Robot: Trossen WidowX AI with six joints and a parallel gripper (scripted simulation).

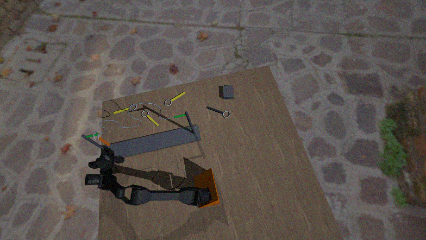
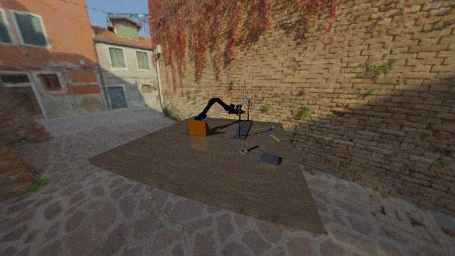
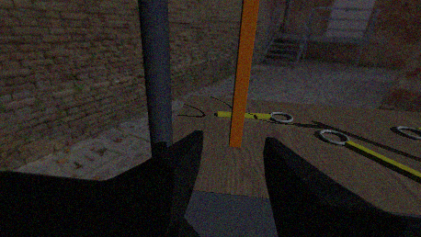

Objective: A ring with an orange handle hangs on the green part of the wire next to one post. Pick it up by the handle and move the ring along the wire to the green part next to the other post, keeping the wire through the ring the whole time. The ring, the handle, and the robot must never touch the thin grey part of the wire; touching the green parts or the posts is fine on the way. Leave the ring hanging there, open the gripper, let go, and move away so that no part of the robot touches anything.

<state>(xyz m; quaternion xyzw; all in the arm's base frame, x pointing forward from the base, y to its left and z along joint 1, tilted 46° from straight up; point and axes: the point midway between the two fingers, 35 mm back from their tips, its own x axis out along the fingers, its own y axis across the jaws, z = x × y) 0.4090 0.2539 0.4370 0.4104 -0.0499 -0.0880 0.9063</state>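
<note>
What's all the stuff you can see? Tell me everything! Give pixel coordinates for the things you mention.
Table (image 1: 253,148) (image 2: 191,165) (image 3: 230,176): one, brown, outdoors
Paving (image 1: 262,47) (image 2: 143,216): grey, around table
Brick wall (image 2: 350,79) (image 3: 69,69): tan, red ivy, behind
Houses (image 2: 67,28): two, orange and pale, far off
Base plate (image 1: 152,142) (image 2: 244,128) (image 3: 230,213): one, grey, on table
Posts (image 1: 191,123) (image 2: 239,123) (image 3: 157,73): two, dark grey, on plate
Wire (image 1: 148,103): one, grey with two green ends, between posts
Orange-handled ring (image 1: 104,141) (image 2: 248,107) (image 3: 244,73): one, on green wire
Yellow-handled rings (image 1: 178,96) (image 2: 261,129) (image 3: 386,160): three, on table
Black-handled ring (image 1: 215,110) (image 2: 252,148): one, on table
Block (image 1: 228,91) (image 2: 269,158): one, grey, on table
Wedge (image 1: 213,187) (image 2: 198,127): one, orange, under arm
Arm (image 1: 165,195) (image 2: 206,107): one, black
Hand (image 1: 108,148) (image 2: 244,111) (image 3: 233,141): one, black, near orange handle
</note>
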